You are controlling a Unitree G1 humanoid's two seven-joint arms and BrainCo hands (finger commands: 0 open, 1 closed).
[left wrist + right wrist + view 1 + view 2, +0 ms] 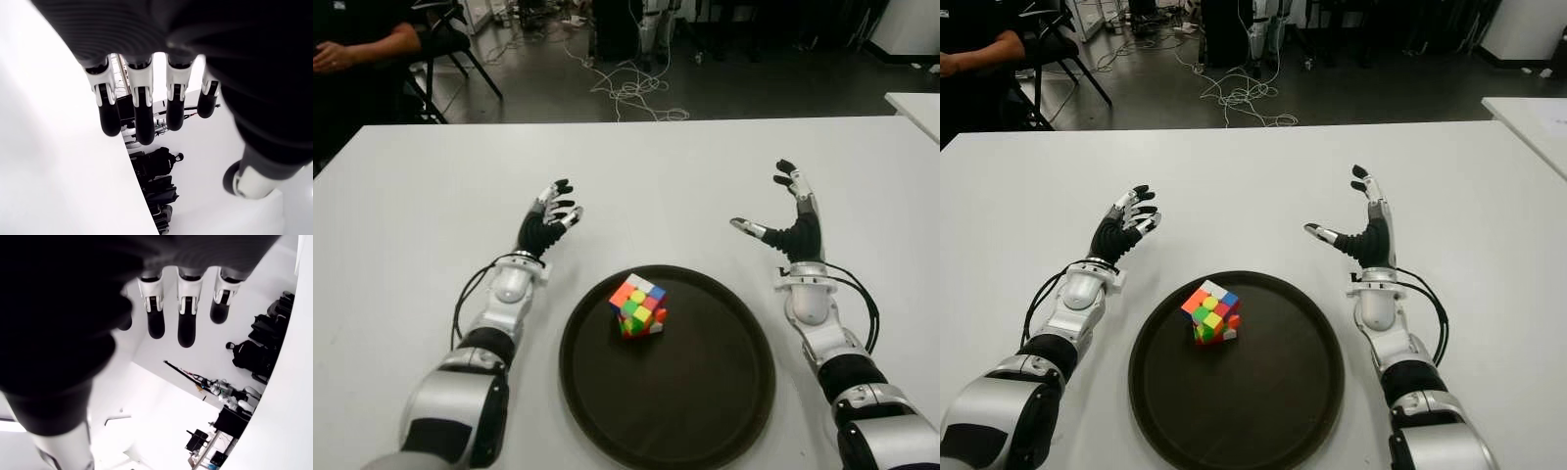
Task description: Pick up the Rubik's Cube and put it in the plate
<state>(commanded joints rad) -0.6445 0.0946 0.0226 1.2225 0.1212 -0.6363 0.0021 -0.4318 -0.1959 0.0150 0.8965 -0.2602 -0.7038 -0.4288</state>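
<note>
A multicoloured Rubik's Cube (638, 305) stands inside the round dark plate (705, 401), toward its far left part, with no hand touching it. My left hand (551, 220) shows over the white table left of the plate, fingers relaxed and holding nothing. My right hand (781, 215) shows to the right of the plate's far edge, fingers spread with the thumb pointing toward the cube, also holding nothing. Both wrist views show only extended fingers (139, 110) (186, 313) against the room, nothing between them.
The white table (411, 215) spreads wide around the plate. A second white table corner (915, 103) lies at the far right. A seated person's arm (357, 49) and chair show beyond the far left edge. Cables (631, 88) lie on the floor behind.
</note>
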